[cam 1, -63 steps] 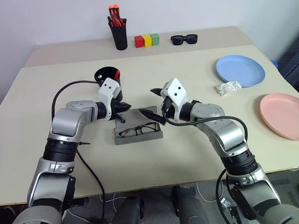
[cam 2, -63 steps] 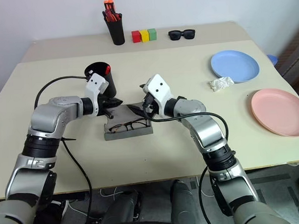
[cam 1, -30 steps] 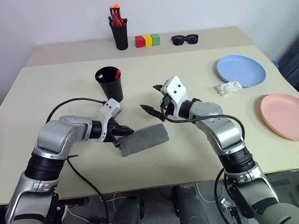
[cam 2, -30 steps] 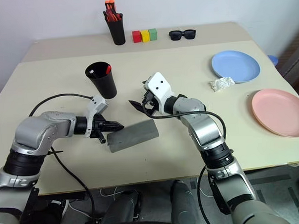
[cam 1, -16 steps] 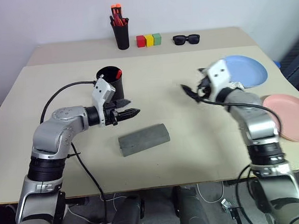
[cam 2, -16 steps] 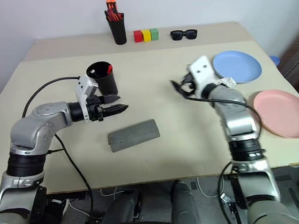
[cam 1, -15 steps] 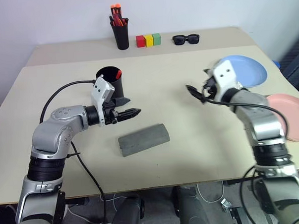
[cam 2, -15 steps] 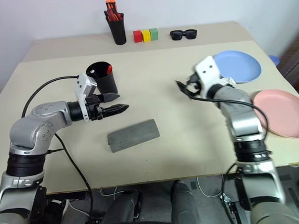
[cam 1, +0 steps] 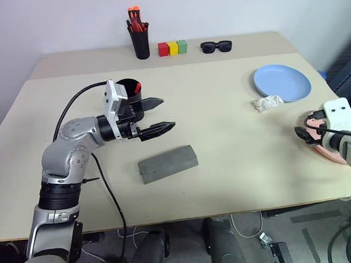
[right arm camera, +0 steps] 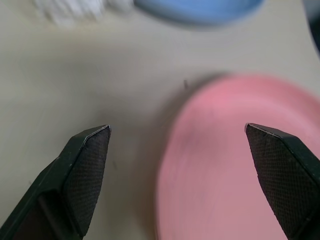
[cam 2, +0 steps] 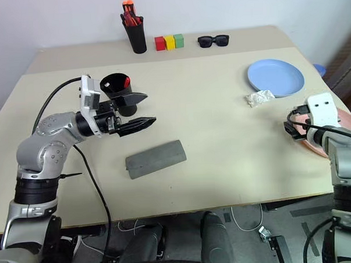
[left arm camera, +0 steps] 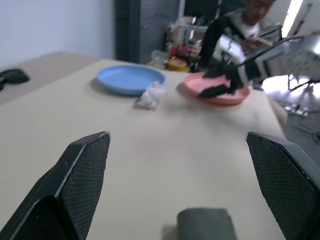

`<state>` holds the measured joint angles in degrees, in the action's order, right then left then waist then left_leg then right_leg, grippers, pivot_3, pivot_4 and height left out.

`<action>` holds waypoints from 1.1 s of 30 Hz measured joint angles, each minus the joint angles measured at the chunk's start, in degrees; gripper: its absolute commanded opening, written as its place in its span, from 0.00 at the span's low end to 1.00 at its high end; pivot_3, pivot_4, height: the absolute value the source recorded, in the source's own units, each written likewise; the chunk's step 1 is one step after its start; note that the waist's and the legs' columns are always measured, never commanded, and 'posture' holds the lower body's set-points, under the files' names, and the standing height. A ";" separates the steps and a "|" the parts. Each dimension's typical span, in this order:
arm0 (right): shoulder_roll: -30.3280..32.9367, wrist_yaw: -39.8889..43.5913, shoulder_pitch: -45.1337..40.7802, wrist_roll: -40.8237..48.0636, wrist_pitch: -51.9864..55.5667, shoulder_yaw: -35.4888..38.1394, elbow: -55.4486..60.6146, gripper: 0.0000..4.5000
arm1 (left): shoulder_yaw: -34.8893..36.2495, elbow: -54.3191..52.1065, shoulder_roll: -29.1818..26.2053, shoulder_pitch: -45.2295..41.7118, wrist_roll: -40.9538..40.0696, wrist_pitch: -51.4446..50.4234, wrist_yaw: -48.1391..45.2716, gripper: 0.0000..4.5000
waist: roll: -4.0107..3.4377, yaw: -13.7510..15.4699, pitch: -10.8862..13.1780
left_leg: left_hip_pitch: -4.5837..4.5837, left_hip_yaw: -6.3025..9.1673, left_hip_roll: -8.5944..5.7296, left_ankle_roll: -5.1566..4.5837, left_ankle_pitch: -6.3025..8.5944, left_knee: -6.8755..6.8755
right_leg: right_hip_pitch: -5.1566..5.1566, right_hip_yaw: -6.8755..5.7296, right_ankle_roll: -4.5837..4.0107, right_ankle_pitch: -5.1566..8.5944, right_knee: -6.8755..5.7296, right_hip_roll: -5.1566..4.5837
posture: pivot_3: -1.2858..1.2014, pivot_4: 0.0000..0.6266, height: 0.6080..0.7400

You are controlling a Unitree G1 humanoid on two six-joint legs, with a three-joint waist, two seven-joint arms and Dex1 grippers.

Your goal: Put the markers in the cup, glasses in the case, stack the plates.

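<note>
The right gripper (cam 2: 293, 130) is hanging with its jaws wide and empty at the near edge of the pink plate (right arm camera: 235, 165), which is lying flat on the table (cam 1: 222, 135) at its right side, with the blue plate (cam 1: 282, 83) sitting just beyond it and a crumpled white wad (cam 1: 268, 103) lying at the blue plate's near-left edge. The pink plate is looking like thin, rigid plastic: probably light, smooth and a little slippery, and lying so flat that a finger is likely needing to slide under the raised rim. The rim nearest the pink plate's table-centre side is the sensible place to pinch, one finger above and one below. Well to the left of the pink plate, the grey case (cam 1: 167, 163) is lying closed, and the left gripper (cam 1: 156, 116) is hovering above and beyond it, jaws spread wide and holding nothing. The black cup (cam 2: 118, 91) is standing just behind that gripper with a red marker cap (cam 2: 126, 81) showing at its mouth. Stacking the plates is the step that appears to be in hand.
</note>
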<state>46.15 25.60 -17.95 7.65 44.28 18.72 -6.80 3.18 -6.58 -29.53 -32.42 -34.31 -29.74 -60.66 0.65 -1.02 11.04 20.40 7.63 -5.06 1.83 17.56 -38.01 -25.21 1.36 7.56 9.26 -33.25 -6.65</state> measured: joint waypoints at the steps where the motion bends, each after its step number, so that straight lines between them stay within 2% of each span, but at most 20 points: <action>1: 0.00 -0.09 0.20 0.00 0.04 0.01 -0.35 0.98 | 0.00 0.03 -0.01 0.00 -0.05 0.39 -0.37 0.99 | 0.00 0.05 0.00 | 0.00 0.00 0.00 0.00 0.00 0.00 | 0.00 0.00 0.00 0.00 0.00 0.00 | 0.52 0.24 1.00; 4: -0.12 -0.49 1.22 0.36 0.37 0.36 -2.89 0.78 | 0.00 0.15 -1.06 0.30 -0.76 0.22 -1.82 1.00 | 0.00 0.26 0.00 | 0.01 0.00 0.00 -0.01 0.00 -0.01 | 0.03 0.00 0.01 0.00 0.01 0.00 | 0.52 0.24 1.00; 9: -0.43 -0.91 1.08 2.19 1.79 2.17 -5.17 0.18 | 0.02 0.22 -3.31 1.00 -1.59 -1.51 -3.22 1.00 | -0.01 0.39 -0.01 | -0.02 0.01 -0.01 -0.03 0.01 -0.07 | 0.10 0.00 0.01 0.00 0.03 -0.01 | 0.52 0.24 1.00; 11: -0.47 -1.57 0.72 2.14 1.66 2.17 -5.43 0.02 | 0.02 0.22 -3.53 1.20 -2.32 -2.47 -3.26 1.00 | 0.00 0.35 -0.01 | -0.03 0.01 -0.01 -0.03 0.01 -0.07 | 0.11 0.00 0.01 0.00 0.02 0.00 | 0.52 0.24 1.00; 16: -0.41 -5.10 -2.02 0.96 -1.64 2.14 -8.19 0.02 | 0.11 0.21 -3.53 1.29 -2.69 -2.57 -2.50 1.00 | 0.02 0.37 -0.02 | -0.05 0.02 -0.01 -0.03 0.01 -0.08 | 0.15 0.00 0.02 0.01 0.05 0.00 | 0.52 0.24 1.00; 22: -0.40 -5.55 -10.08 -2.07 -14.56 -2.20 -14.66 0.02 | 0.98 2.18 0.57 0.48 -1.55 0.26 2.87 1.00 | 0.00 -0.21 -0.01 | -0.08 -0.03 0.00 -0.02 0.01 -0.07 | 0.14 0.00 0.03 0.00 0.05 0.02 | 0.52 0.24 1.00; 29: -3.91 -3.73 -31.25 -8.94 -32.43 -13.24 -37.10 0.02 | 0.47 1.46 2.69 0.58 -1.25 0.64 6.20 1.00 | 0.01 -0.35 0.00 | -0.03 -0.02 0.01 -0.01 0.00 -0.02 | 0.06 0.01 0.02 0.00 0.09 0.04 | 0.52 0.24 1.00; 33: -7.33 -3.88 -39.81 -12.07 -42.42 -16.46 -52.08 0.02 | 0.52 0.62 2.74 0.95 -1.26 0.38 7.79 1.00 | 0.02 -0.04 0.00 | 0.06 -0.01 0.00 0.13 -0.08 0.00 | -0.01 0.01 0.01 0.00 0.11 0.02 | 0.52 0.24 1.00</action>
<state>38.82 21.72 -57.76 -4.42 1.86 2.26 -58.87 3.70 -5.97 -26.79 -31.47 -35.57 -29.35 -52.87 0.66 -1.06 11.04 20.46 7.62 -5.07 1.96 17.48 -38.01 -25.22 1.38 7.57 9.26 -33.14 -6.63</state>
